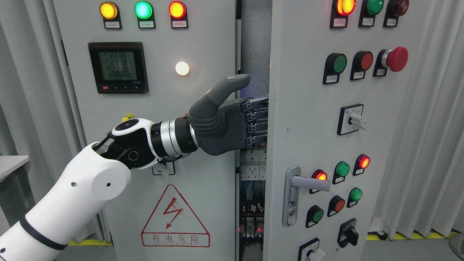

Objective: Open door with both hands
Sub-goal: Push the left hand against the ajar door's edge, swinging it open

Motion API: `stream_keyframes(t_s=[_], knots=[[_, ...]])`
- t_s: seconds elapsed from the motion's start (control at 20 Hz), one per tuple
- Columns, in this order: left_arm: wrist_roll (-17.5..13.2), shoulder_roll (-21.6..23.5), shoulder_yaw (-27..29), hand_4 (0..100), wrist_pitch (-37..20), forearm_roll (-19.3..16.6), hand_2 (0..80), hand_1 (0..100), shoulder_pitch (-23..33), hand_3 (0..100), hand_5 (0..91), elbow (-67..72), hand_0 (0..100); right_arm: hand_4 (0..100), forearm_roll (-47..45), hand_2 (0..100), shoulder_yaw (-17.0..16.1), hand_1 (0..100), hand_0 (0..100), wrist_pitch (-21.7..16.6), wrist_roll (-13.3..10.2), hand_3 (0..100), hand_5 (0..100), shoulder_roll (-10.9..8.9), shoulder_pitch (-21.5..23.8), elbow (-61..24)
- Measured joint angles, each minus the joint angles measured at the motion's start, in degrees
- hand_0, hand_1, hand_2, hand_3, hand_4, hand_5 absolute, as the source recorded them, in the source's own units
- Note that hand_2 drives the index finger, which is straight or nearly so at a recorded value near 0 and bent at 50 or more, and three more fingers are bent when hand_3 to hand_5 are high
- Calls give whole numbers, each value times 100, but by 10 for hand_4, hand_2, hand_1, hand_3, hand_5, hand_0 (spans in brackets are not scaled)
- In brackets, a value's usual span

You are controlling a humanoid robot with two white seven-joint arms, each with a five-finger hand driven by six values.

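The grey cabinet door (301, 119) on the right stands ajar, leaving a narrow gap along its left edge. My left hand (253, 103) reaches across from the lower left into that gap. Its four fingers (256, 121) hook around the door's left edge, with the tips hidden behind it. The thumb (232, 84) points up and to the right, clear of the door. The door's silver lever handle (306, 183) sits lower down, untouched. My right arm does not show.
The fixed left panel (203, 43) carries a meter (118, 67), indicator lamps and a red warning triangle (175, 217). Breakers and wiring (252, 203) show inside the gap. Buttons and a red mushroom stop (396, 58) stick out from the door. Curtains hang on both sides.
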Motion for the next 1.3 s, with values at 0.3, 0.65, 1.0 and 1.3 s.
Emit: stream_keyframes(t_s=[0.3, 0.65, 1.0, 1.3], knots=[[0, -131, -43, 33, 10, 122, 28, 0, -94, 28, 0, -3, 290, 0, 0, 0, 0, 0, 219, 0, 0, 0, 0, 0, 0, 0], [13, -252, -72, 33, 10, 169, 28, 0, -134, 28, 0, -138, 290, 0, 0, 0, 0, 0, 219, 0, 0, 0, 0, 0, 0, 0], [249, -433, -212, 33, 27, 182, 28, 0, -255, 28, 0, -246, 290, 0, 0, 0, 0, 0, 219, 0, 0, 0, 0, 0, 0, 0], [434, -654, -499, 34, -140, 297, 28, 0, -486, 28, 0, -267, 290, 0, -1, 0, 0, 0, 219, 0, 0, 0, 0, 0, 0, 0]])
